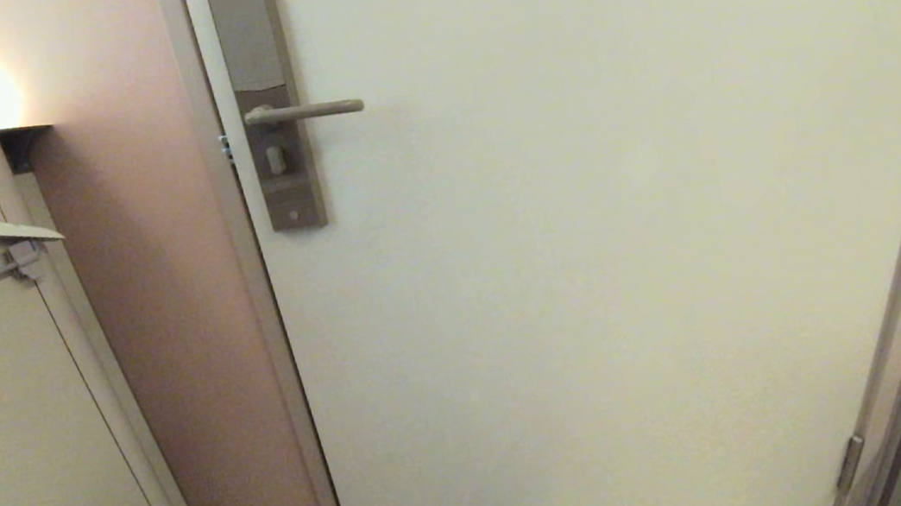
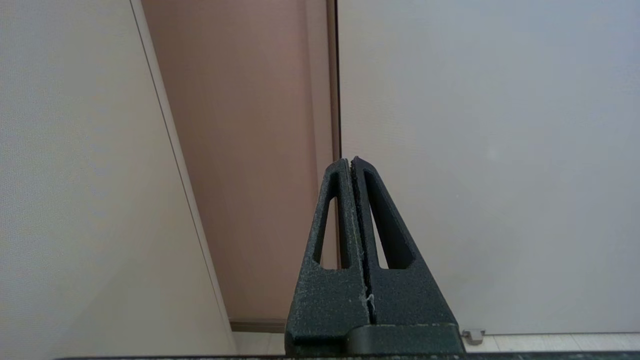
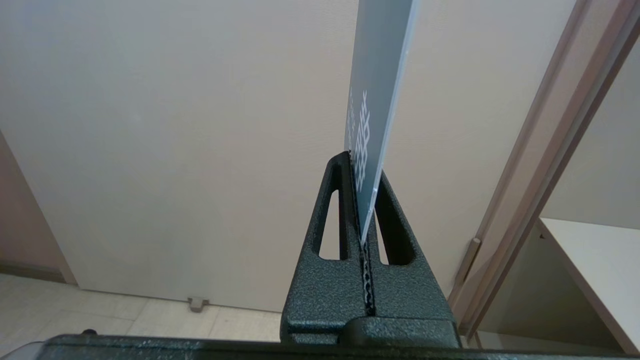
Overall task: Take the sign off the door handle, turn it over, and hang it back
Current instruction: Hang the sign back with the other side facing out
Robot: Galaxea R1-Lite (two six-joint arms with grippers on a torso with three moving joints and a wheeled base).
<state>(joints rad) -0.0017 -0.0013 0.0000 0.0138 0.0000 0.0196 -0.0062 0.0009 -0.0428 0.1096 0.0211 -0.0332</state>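
Down low in front of the door, right hand (image 3: 364,200) is clamped on the sign (image 3: 377,100), held edge-on, blue-grey face with white print showing. Door handle (image 1: 306,112) is bare. I'd say make sure it's flipped, then line the hole up with the lever tip and slide it on slowly. Left hand (image 2: 353,165) is closed on nothing.
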